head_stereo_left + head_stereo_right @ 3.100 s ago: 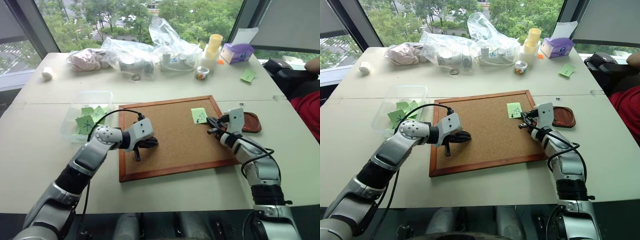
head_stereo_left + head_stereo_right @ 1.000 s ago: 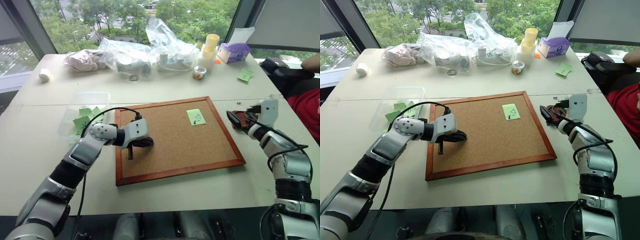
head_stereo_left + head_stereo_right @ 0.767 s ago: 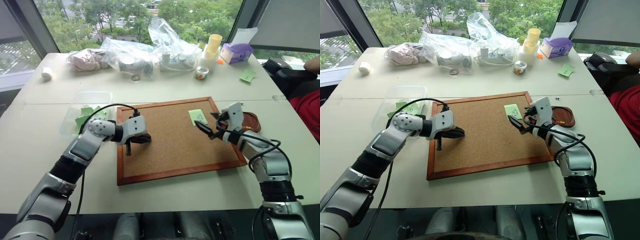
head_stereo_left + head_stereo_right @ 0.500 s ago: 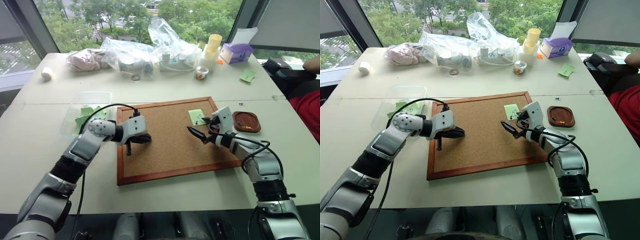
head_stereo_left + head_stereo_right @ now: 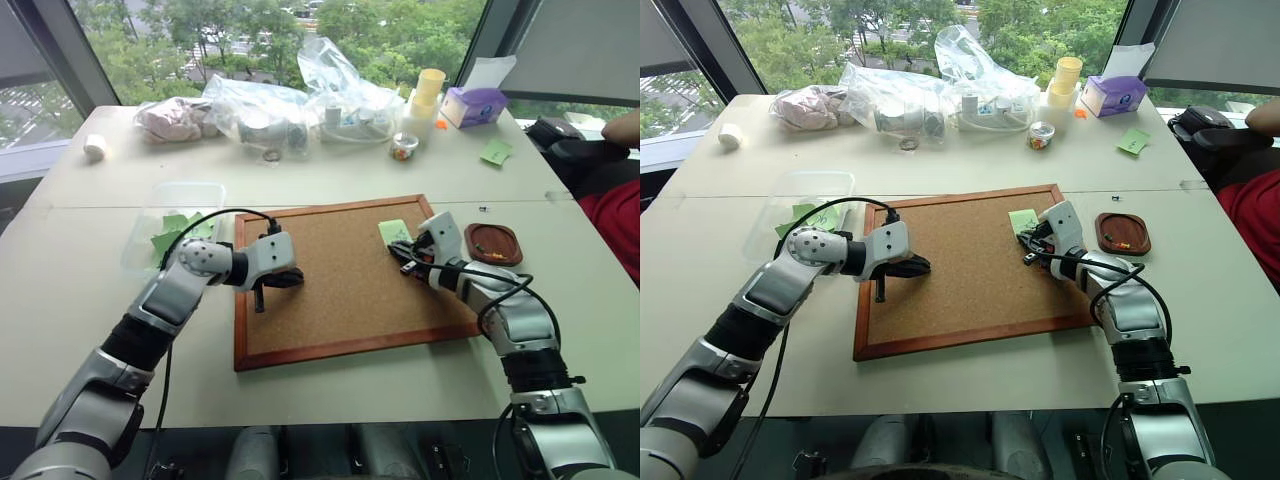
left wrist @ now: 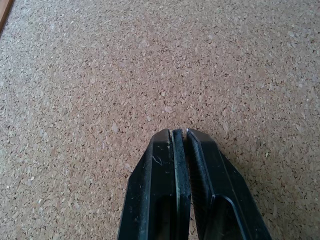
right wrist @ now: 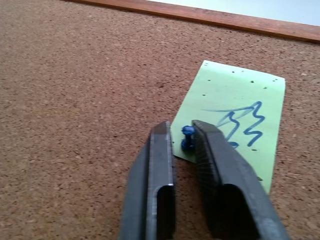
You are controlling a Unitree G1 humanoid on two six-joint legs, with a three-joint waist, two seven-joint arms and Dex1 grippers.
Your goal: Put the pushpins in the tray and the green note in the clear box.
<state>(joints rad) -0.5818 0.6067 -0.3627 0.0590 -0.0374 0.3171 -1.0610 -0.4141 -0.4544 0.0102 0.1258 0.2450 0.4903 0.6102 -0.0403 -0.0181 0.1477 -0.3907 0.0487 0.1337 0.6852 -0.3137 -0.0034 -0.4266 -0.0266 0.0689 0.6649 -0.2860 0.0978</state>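
Green notes [image 5: 172, 232] lie in the clear box [image 5: 205, 190]. At three o'clock, the tray [image 5: 493, 244] holds tiny bits. The right tool [image 7: 183, 131] is closing on a blue pushpin [image 7: 187, 136]; the left tool [image 6: 179, 134] is closed, holding nothing.

Pale green note [image 7: 235, 125] flat on corkboard, blue pushpin [image 7: 187, 137] upright in its corner, brown tray [image 5: 493, 244] beside, clear box [image 5: 176, 225] far side.

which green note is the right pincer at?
The green note on the corkboard, with the blue scribble; the right pincer is closing on a blue pushpin at its corner. The others lie in the clear box and loose on the far table.
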